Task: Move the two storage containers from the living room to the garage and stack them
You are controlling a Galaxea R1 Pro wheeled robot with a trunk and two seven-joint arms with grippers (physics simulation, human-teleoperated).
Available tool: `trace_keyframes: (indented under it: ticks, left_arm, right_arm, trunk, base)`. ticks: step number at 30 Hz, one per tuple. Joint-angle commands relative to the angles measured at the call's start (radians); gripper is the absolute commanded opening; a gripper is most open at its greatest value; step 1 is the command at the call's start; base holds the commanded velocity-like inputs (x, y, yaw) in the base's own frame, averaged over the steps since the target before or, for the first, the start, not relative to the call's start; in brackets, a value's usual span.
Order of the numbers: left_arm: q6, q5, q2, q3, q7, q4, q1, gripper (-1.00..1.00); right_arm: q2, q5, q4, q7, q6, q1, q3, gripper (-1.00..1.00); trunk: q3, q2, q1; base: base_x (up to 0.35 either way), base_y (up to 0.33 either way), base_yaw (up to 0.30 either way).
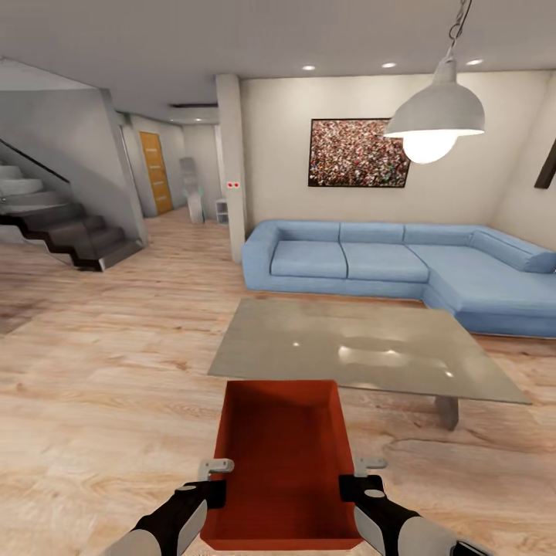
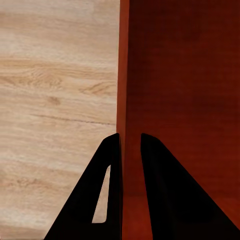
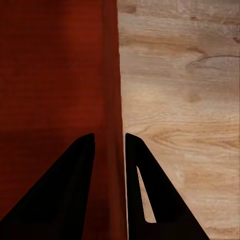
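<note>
One red-orange storage container [image 1: 282,455] hangs in front of me over the living room's light wood-plank floor [image 1: 100,401], its open top facing up. My left gripper [image 1: 217,480] is shut on its left wall, and the left wrist view shows the fingers [image 2: 112,170] straddling that thin wall of the container [image 2: 185,90]. My right gripper [image 1: 354,479] is shut on the right wall in the same way, its fingers [image 3: 137,170] on either side of the container's wall [image 3: 50,75]. The second container and the garage are out of view.
A low beige table [image 1: 355,347] stands just beyond the container, with the blue corner sofa [image 1: 401,262] behind it. At the left are stairs [image 1: 62,224], a pillar [image 1: 232,170] and a hallway with an orange door [image 1: 157,171]. A pendant lamp [image 1: 436,116] hangs at the upper right.
</note>
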Motion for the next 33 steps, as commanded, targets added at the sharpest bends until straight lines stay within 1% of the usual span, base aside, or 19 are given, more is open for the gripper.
trace_keyframes:
  ticks: [1, 33]
  left_arm:
    - [0.006, 0.022, 0.001, -0.013, 0.011, 0.002, 0.0, -1.0]
    - [0.006, 0.022, 0.001, -0.014, 0.011, 0.002, 0.0, -1.0]
  right_arm:
    - [-0.012, 0.001, 0.0, -0.019, -0.014, -0.001, -0.008, -1.0]
    - [-0.012, 0.001, 0.0, -0.019, -0.014, -0.001, -0.008, -1.0]
  trunk:
    - [-0.001, -0.001, 0.0]
    - [-0.001, -0.001, 0.0]
  base:
    - [0.0, 0.0, 0.282]
    - [0.0, 0.0, 0.282]
